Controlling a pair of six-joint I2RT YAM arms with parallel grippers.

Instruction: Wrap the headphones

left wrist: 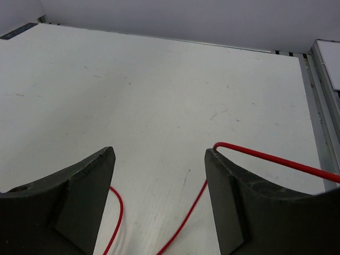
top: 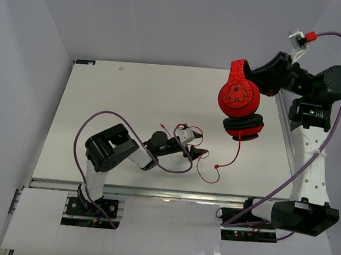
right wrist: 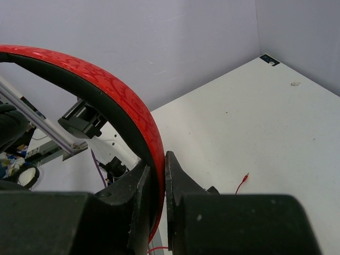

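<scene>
Apparently hanging band-up, cups down, headphones [top: 239, 98] sit clenched in right pincer [right wrist: 158, 171]; left pincer [left wrist: 159, 152] gapes.

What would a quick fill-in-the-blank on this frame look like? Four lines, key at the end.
1. The right tool is shut on the ____ of the headphones.
2. The left tool is ____, gripping nothing.
3. The cable trailing from the headphones down to the table is ____ in colour.
4. The headphones are held ____ the table, not resting on it.
Missing words: headband; open; red; above.
</scene>
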